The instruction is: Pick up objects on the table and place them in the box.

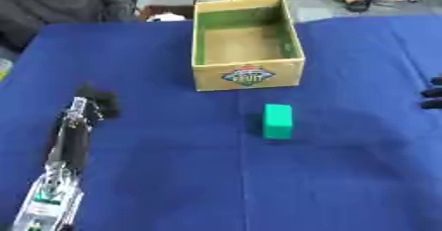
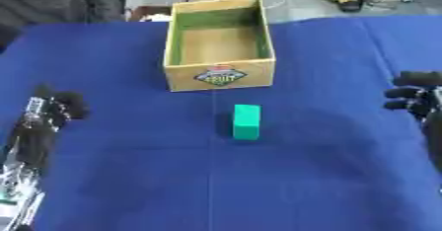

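Green and small, the block [image 1: 277,121] sits alone on the blue tabletop [image 1: 345,175] just in front of the box [image 1: 247,42], and with our right hand [image 2: 417,99] open and holding nothing, and our left hand [image 1: 96,101] far off with fingers we cannot make out, we might bump it away.

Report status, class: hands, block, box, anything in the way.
Left hand low at left, holding nothing. Right hand at right edge, clear of block. Green block on cloth before box; box looks empty. Nothing in the way.
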`<state>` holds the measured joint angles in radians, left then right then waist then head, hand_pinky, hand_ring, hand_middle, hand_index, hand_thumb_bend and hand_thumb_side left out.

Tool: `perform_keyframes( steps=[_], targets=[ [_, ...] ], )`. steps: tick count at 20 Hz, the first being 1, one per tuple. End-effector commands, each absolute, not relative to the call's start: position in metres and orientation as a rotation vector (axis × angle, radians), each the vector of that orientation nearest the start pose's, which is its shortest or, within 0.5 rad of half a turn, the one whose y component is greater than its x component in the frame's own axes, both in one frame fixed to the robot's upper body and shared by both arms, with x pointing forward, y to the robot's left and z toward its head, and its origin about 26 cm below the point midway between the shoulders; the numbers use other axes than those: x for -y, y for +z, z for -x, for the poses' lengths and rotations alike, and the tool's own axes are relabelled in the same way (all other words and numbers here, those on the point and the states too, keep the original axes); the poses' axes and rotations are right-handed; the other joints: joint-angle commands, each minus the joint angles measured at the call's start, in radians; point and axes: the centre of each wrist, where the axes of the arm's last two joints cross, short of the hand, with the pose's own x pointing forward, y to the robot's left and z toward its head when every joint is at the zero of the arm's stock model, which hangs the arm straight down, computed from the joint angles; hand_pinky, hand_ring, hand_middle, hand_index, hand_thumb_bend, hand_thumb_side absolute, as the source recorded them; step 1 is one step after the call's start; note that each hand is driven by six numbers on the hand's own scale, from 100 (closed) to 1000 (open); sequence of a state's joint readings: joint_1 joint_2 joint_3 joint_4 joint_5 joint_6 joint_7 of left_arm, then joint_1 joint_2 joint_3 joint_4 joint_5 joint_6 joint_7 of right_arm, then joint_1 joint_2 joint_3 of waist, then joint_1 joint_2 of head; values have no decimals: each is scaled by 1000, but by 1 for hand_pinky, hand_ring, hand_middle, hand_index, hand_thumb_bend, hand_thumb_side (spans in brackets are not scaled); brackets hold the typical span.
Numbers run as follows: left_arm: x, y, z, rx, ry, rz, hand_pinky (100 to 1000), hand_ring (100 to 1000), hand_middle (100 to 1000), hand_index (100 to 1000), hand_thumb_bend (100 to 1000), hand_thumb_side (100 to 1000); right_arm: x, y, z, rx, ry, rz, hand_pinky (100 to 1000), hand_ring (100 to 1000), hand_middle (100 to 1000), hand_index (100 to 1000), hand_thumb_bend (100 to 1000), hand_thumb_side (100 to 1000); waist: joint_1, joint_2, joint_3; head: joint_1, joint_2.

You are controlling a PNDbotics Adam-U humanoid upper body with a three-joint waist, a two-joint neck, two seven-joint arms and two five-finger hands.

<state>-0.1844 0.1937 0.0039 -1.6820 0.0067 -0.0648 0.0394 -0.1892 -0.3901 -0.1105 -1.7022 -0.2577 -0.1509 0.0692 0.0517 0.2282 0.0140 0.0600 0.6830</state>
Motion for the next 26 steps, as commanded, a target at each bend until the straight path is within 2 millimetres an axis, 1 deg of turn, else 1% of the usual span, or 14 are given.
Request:
perform_keyframes(
  steps=[1,7,9,13,15,20,23,26],
  targets=[
    [-268,85,-320,1944,-180,-138,659,609,555,669,402,1000,340,131,-315,2092,215,79,601,653,661,749,100,812,-5,-11,-1,0,-12],
    [-268,85,-319,1942,-180,-137,659,609,555,669,403,1000,339,130,-315,2090,218,77,601,653,661,749,100,814,-6,-13,1,0,-10],
    [-268,85,-319,1941,-180,-137,659,609,554,669,402,1000,340,130,-315,2090,218,77,601,653,661,749,100,813,-6,-13,2,0,-13],
    [-268,85,-319,1940,-181,-138,659,609,554,669,402,1000,339,135,-317,2090,259,78,600,654,661,748,100,789,-7,-15,3,0,-12],
    [-268,85,-319,1941,-186,-137,658,609,555,669,403,1000,337,145,-321,2096,339,79,600,655,661,749,100,738,-9,-17,4,-4,-10],
    [-268,84,-319,1936,-195,-134,658,609,554,669,403,1000,332,179,-337,2104,632,102,604,663,668,760,100,642,-15,-23,14,-8,-8],
    [-268,84,-319,1935,-201,-130,658,608,554,668,402,1000,323,197,-349,2095,811,94,608,668,673,771,100,622,-16,-26,22,-15,-5],
    [-266,83,-319,1933,-210,-121,658,608,554,668,401,1000,310,211,-363,2066,988,84,621,689,697,800,100,602,-15,-30,30,-23,-4]
  ],
)
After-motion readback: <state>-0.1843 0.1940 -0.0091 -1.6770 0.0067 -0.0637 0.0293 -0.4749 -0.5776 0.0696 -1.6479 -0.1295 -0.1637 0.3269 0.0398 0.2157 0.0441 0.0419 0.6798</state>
